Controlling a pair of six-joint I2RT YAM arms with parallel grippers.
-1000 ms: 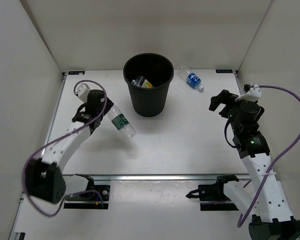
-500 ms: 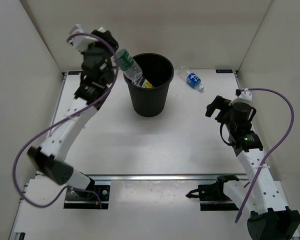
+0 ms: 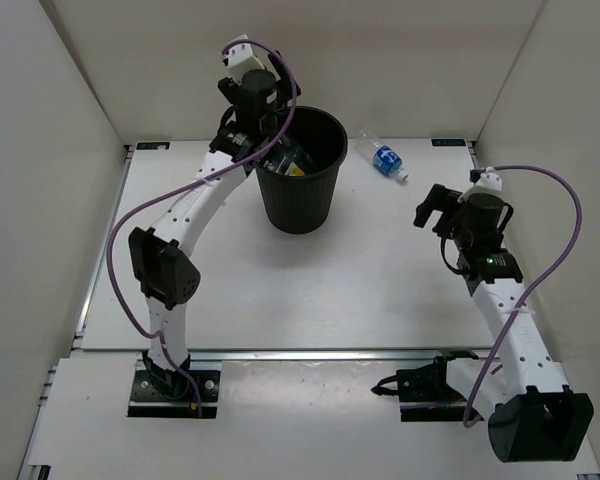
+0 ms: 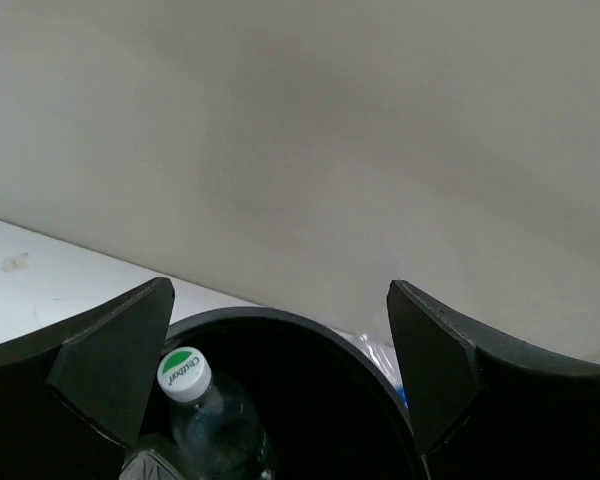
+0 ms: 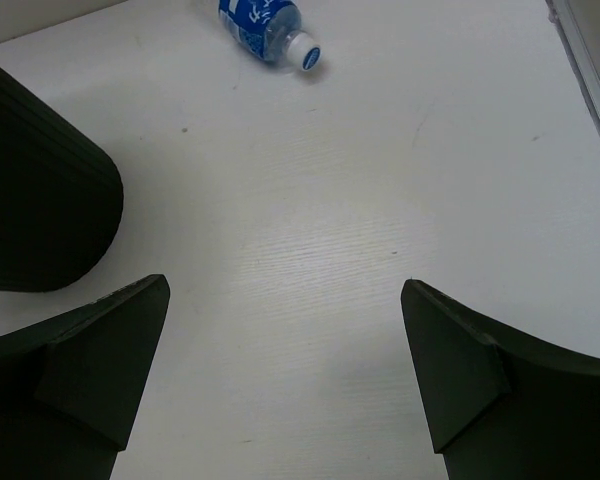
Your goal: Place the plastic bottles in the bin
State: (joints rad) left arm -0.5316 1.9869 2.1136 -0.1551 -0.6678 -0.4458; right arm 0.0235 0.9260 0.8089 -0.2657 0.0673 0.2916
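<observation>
- Plastic bottle, capped, lies inside the bin under our spread left gripper.
- Risk: our spread right gripper may roll the far-edge blue-labelled bottle away.

Top camera looks steeply down; both wrist cameras sit close, sharing the bin.

We see a bin of black plastic, matt and finely ribbed outside. The far-right bottle is clear, glossy plastic. The white table looks smooth and matt.
</observation>
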